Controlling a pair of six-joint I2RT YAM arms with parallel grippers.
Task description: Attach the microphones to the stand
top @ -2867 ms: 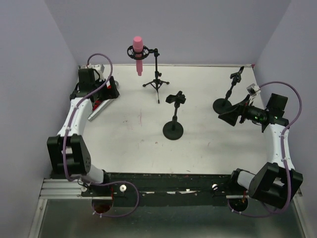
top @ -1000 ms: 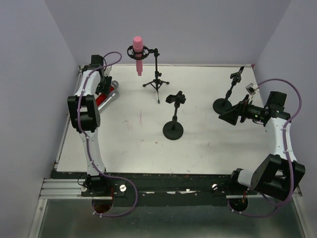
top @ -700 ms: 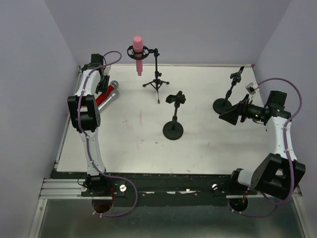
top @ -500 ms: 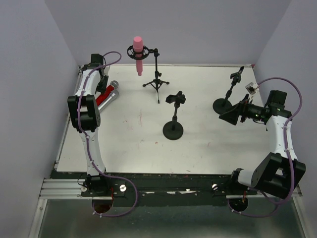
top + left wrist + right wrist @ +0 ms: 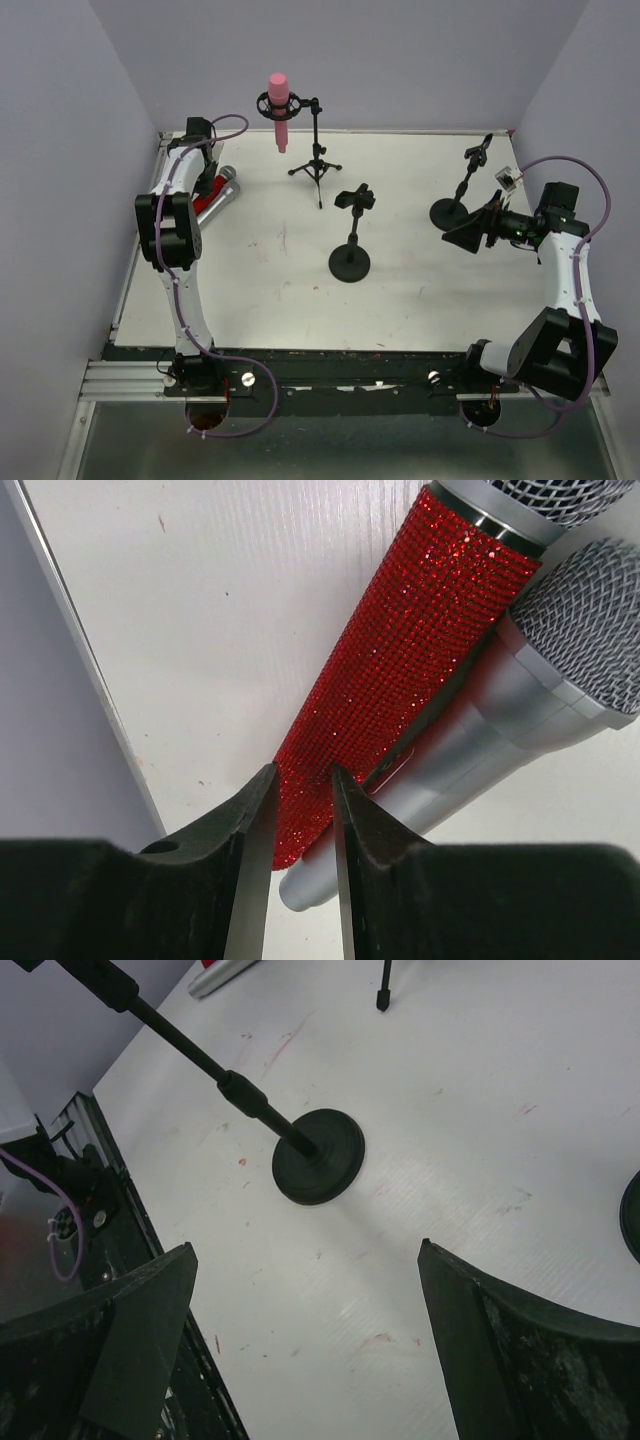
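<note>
The red mic (image 5: pixel 400 670) is lying flat at the far left of the table (image 5: pixel 200 600), close to its left edge, with the silver mic (image 5: pixel 500 730) lying alongside and touching it, both mesh heads pointing the same way. The left gripper (image 5: pixel 302 772) is straddling the red mic's tail end. Its jaws are narrowed to a slim gap, and the fingers (image 5: pixel 255 830) appear to be pressing on both sides of the glitter body. How firm the hold is cannot be confirmed. The step in hand is judged to be the pick-up of the red mic. Because the hold is sitting at the very tail, the heavy head is likely to droop. A straight vertical lift is advised, so that the silver mic is not rolled or dragged along. A tilt check is advised before carrying. The pink mic (image 5: pixel 279 110) is already sitting upright in the clip of the tripod stand (image 5: pixel 317 150), well apart. The centre stand (image 5: pixel 350 240) and the right stand (image 5: pixel 460 190) are standing unloaded. The right gripper (image 5: pixel 307 1250) is hanging fully open above the table, holding nothing. No brand, label or writing is showing legibly on any item.
</note>
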